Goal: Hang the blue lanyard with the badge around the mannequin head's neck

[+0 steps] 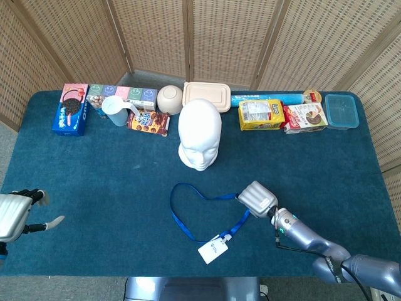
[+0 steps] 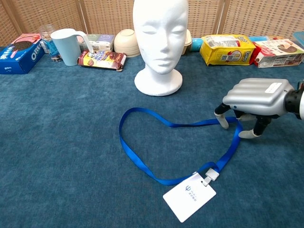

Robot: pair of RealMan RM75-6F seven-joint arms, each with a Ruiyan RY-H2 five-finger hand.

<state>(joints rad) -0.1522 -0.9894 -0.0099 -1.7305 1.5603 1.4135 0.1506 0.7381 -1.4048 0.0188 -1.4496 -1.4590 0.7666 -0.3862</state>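
Left hand point(image 1: 14, 215) at far left table edge, fingers apart, holding nothing. Blue lanyard point(image 2: 142, 154) lies flat in loop on blue table point(image 1: 94, 182), in front of white mannequin head point(image 2: 159, 33). Badge point(image 2: 189, 196) at loop's near end. Right hand point(image 2: 256, 102) over lanyard's right bend, fingertips point(image 2: 223, 121) pointing down beside strap; cannot tell if gripping.

Left hand point(image 1: 14, 215) half cut off at frame edge, fingers seemingly apart.

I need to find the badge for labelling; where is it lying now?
In the head view the badge lies flat on the table near the front edge, in front of the mannequin head and left of the right robot hand.
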